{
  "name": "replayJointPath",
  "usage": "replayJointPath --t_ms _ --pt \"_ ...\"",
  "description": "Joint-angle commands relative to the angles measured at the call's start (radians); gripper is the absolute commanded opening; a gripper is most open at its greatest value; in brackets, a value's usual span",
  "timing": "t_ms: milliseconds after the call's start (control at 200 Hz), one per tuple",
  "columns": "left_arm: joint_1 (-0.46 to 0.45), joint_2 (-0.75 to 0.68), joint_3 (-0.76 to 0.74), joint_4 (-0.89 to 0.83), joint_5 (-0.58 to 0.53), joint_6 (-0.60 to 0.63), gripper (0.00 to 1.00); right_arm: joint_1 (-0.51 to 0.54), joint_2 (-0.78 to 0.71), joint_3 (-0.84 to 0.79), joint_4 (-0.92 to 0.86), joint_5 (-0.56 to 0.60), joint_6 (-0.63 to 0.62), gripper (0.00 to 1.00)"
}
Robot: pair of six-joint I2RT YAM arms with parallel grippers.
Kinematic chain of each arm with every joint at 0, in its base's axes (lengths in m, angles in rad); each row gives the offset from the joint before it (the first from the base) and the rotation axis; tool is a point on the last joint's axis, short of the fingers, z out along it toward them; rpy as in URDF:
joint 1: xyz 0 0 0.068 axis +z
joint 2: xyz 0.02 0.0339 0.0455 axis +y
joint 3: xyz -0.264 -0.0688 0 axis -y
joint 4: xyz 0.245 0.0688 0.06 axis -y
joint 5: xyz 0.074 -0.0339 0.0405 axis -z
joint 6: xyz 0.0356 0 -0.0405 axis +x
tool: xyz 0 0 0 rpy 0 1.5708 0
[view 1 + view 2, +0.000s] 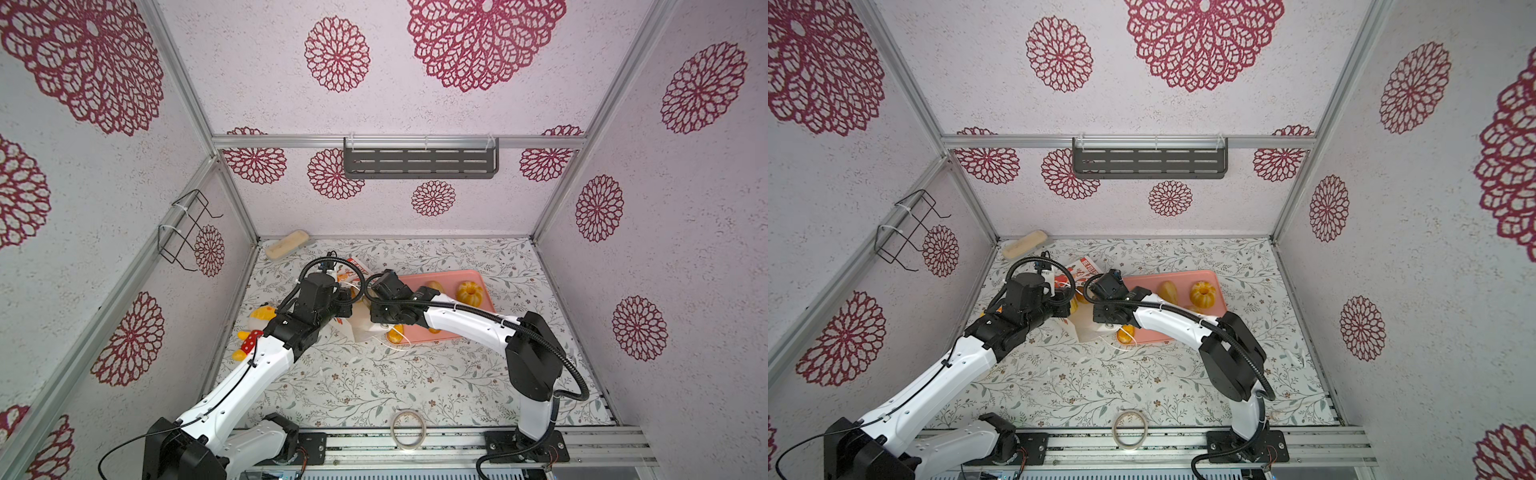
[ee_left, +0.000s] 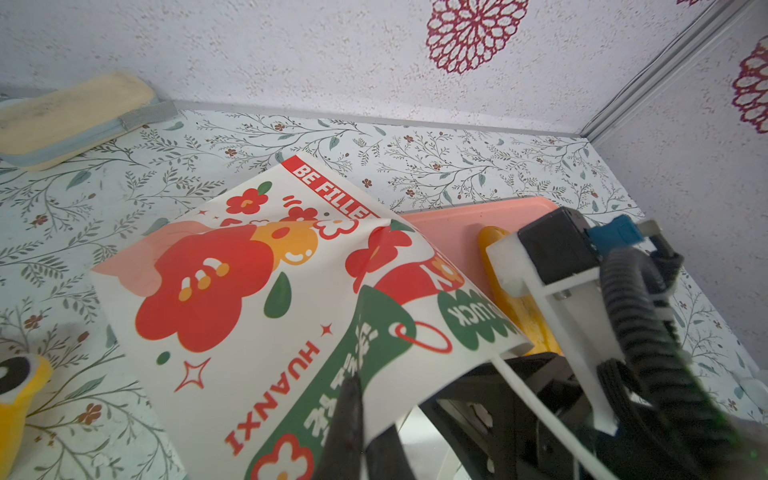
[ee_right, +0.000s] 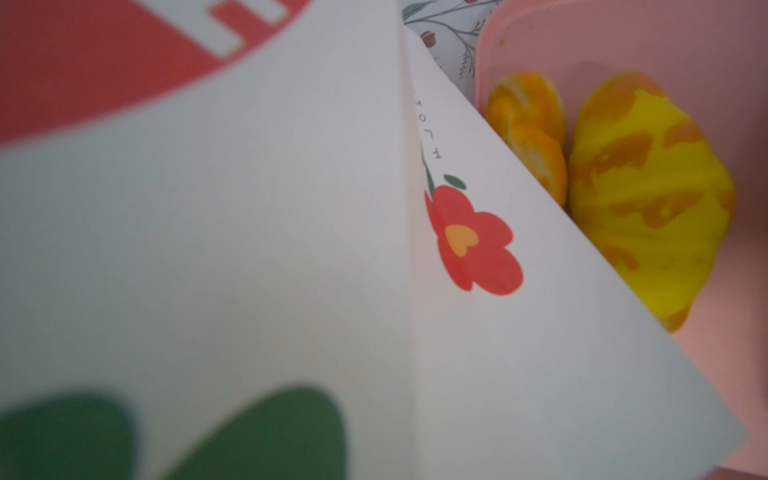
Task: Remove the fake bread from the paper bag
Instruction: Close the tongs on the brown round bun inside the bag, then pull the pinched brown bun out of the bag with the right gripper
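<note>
With the paper bag (image 2: 232,299) lying at the left edge of the pink tray (image 1: 451,275), where some bread (image 1: 469,292) already sits, the left gripper (image 2: 363,428) pinches the bag's mouth edge, while the right gripper (image 2: 469,395), whose finger state I cannot tell, seems to be reaching inside and next needs a firm hold on a piece

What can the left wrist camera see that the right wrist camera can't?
Only the left wrist view: the beige block by the wall, a bit of yellow plush, big flowers printed on the bag, the left jaws shut on the bag's edge, and the right arm's camera.
Only the right wrist view: the small red flower on the bag's side, and an orange bread beside a yellow bread on the tray.
Both: the bag, the pink tray, the flowery table and some bread.
</note>
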Motion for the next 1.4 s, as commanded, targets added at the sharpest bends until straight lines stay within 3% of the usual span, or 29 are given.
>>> replayJointPath --t_ms 0,661,1036,1396 --pt "-0.013 0.002 0.015 -0.001 0.002 -0.013 0.0 0.0 -0.115 0.008 -0.015 0.02 -0.034 0.0" --pt "-0.021 0.03 0.037 -0.015 -0.085 -0.069 0.0 0.087 -0.434 -0.204 -0.015 -0.011 0.044 0.0" --pt "-0.022 0.025 0.041 -0.042 -0.129 -0.086 0.0 0.178 -0.622 -0.256 -0.182 0.128 0.074 0.0" --pt "-0.023 0.027 0.041 -0.049 -0.139 -0.098 0.0 0.241 -0.768 -0.336 -0.244 0.187 0.129 0.0"
